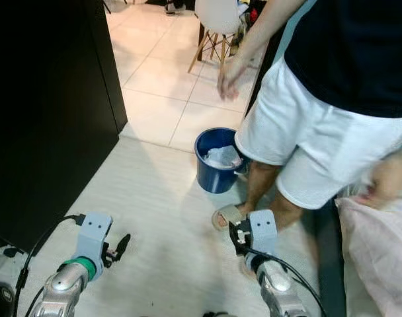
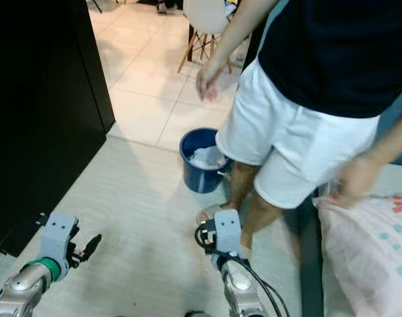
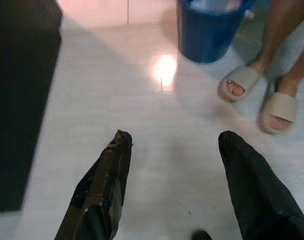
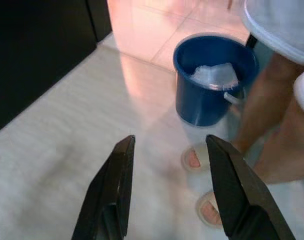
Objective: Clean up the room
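Facing a blue bucket (image 1: 217,162) that stands on the pale floor (image 1: 148,218) just past the corner of a black cabinet (image 1: 42,112), with white crumpled waste (image 4: 215,75) already heaped inside, probably paper or plastic. Left gripper (image 3: 174,150) held low over bare floor, fingers (image 3: 104,185) spread wide with nothing between them; right gripper (image 4: 167,150) likewise spread wide and empty, aimed toward the bucket and the sandalled feet (image 3: 242,82) beside it. Both arms carried forward and low, seemingly a ready posture rather than a grasp, since no loose item lies within reach of either. Person (image 1: 320,99) standing just beside the bucket, nearly touching its rim, one hand (image 1: 231,76) hanging above the tiled area beyond, the other hand (image 1: 386,178) at a pale patterned sack or cushion (image 2: 373,244) at the robot's right, possibly gathering things for disposal. White chair (image 1: 214,26) on wooden legs well behind. Bucket placed at the open junction of tile and floor, presumably as the collection point for rubbish. Judged stage: between pickups, next item not yet located. Main hazard: proximity of the person's legs to the right gripper's line of advance.
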Controlling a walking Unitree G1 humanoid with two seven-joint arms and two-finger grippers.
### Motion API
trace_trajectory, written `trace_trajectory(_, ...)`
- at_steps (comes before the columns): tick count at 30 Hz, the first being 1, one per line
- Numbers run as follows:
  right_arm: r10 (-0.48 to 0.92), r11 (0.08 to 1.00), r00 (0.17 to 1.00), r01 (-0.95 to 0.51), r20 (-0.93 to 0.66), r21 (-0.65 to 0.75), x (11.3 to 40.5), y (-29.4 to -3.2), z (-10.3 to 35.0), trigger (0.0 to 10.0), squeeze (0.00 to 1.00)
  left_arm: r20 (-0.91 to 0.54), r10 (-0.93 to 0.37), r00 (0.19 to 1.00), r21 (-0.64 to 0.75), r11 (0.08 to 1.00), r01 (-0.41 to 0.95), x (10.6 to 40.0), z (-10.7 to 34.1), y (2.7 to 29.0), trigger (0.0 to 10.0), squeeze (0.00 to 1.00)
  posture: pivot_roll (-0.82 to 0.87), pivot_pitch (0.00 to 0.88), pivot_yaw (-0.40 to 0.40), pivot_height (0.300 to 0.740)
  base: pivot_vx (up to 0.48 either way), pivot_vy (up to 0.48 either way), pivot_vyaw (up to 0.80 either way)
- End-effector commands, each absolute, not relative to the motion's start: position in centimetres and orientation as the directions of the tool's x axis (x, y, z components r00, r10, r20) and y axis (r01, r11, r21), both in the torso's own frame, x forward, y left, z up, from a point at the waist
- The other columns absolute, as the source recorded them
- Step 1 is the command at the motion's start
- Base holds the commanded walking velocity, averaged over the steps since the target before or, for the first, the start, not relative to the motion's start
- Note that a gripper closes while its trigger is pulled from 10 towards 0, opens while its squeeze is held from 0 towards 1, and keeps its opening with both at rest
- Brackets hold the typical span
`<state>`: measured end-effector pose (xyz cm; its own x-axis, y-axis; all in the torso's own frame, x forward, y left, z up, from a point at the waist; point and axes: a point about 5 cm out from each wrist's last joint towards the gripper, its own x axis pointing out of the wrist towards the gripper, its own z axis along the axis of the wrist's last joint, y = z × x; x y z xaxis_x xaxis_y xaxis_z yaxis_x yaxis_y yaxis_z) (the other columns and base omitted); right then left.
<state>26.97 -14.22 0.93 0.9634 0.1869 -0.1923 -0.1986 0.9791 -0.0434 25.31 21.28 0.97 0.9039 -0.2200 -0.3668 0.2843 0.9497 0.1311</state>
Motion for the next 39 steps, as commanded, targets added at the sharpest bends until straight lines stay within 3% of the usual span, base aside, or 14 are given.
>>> trace_trajectory(1, 0.182, 0.978, 0.964, -0.198, -0.194, -0.066, 26.2, -14.9, 0.6, 10.0, 0.0, -0.363, -0.245, 0.899, 0.15, 0.937, 0.316, 24.6, 1.0, 21.1, 10.0, 0.0, 0.05, 0.07, 0.042, 0.74, 0.0, 0.0, 0.0)
trace_trajectory(6, 0.147, 0.984, 0.975, -0.162, -0.165, -0.079, 25.4, -16.0, 0.9, 10.0, 0.0, -0.329, -0.293, 0.898, 0.106, 0.933, 0.343, 24.3, 2.1, 20.5, 10.0, 0.0, 0.05, 0.072, 0.04, 0.74, 0.0, 0.0, 0.0)
trace_trajectory(12, 0.061, 0.991, 0.992, -0.073, -0.108, -0.114, 25.6, -19.1, 2.5, 10.0, 0.0, -0.235, -0.27, 0.934, 0.019, 0.959, 0.283, 27.4, 4.4, 17.9, 10.0, 0.0, 0.0, 0.047, 0.056, 0.74, 0.0, 0.0, 0.0)
trace_trajectory(15, 0.064, 0.989, 0.993, -0.077, -0.101, -0.125, 25.7, -19.3, 2.8, 10.0, 0.0, -0.228, -0.272, 0.935, 0.021, 0.959, 0.284, 27.6, 4.5, 17.4, 10.0, 0.0, 0.0, 0.047, 0.056, 0.74, 0.0, 0.0, 0.0)
trace_trajectory(16, 0.075, 0.955, 0.994, -0.096, -0.083, -0.28, 26.0, -19.6, 3.4, 10.0, 0.0, -0.222, -0.283, 0.933, 0.07, 0.95, 0.305, 27.9, 4.7, 16.9, 10.0, 0.0, 0.0, 0.044, 0.059, 0.74, 0.0, 0.0, 0.0)
trace_trajectory(17, 0.059, 0.941, 0.996, -0.075, -0.059, -0.331, 26.2, -20.1, 3.8, 10.0, 0.0, -0.217, -0.295, 0.931, 0.13, 0.936, 0.327, 28.1, 4.9, 16.5, 10.0, 0.0, 0.0, 0.04, 0.059, 0.74, 0.0, 0.0, 0.0)
trace_trajectory(22, 0.058, 0.957, 0.998, -0.064, -0.031, -0.284, 26.7, -20.2, 4.8, 10.0, 0.0, -0.21, -0.286, 0.935, 0.184, 0.928, 0.325, 28.4, 5.3, 16.6, 10.0, 0.0, 0.0, 0.04, 0.057, 0.74, 0.0, 0.0, 0.0)
trace_trajectory(23, 0.072, 0.978, 0.997, -0.074, -0.017, -0.194, 26.8, -19.5, 5.2, 10.0, 0.0, -0.194, -0.271, 0.943, 0.17, 0.937, 0.304, 28.4, 5.8, 17.0, 10.0, 0.0, 0.01, 0.04, 0.048, 0.74, 0.0, 0.0, 0.0)
trace_trajectory(25, 0.072, 0.978, 0.997, -0.074, -0.017, -0.194, 26.8, -19.5, 5.2, 10.0, 0.0, -0.194, -0.271, 0.943, 0.17, 0.937, 0.304, 28.4, 5.8, 17.0, 10.0, 0.0, 0.01, 0.04, 0.048, 0.74, 0.0, 0.0, 0.0)
trace_trajectory(27, 0.087, 0.993, 0.996, -0.086, 0.011, -0.079, 26.8, -18.1, 6.1, 10.0, 0.0, -0.167, -0.232, 0.958, 0.165, 0.951, 0.26, 28.0, 6.7, 18.0, 10.0, 0.0, 0.02, 0.047, 0.039, 0.74, 0.0, 0.0, 0.0)
trace_trajectory(39, 0.143, 0.987, 0.988, -0.138, 0.057, -0.083, 25.7, -16.4, 8.3, 10.0, 0.0, -0.141, -0.282, 0.949, 0.24, 0.92, 0.309, 27.4, 8.6, 18.8, 10.0, 0.0, 0.02, 0.059, 0.034, 0.74, 0.0, 0.0, 0.0)
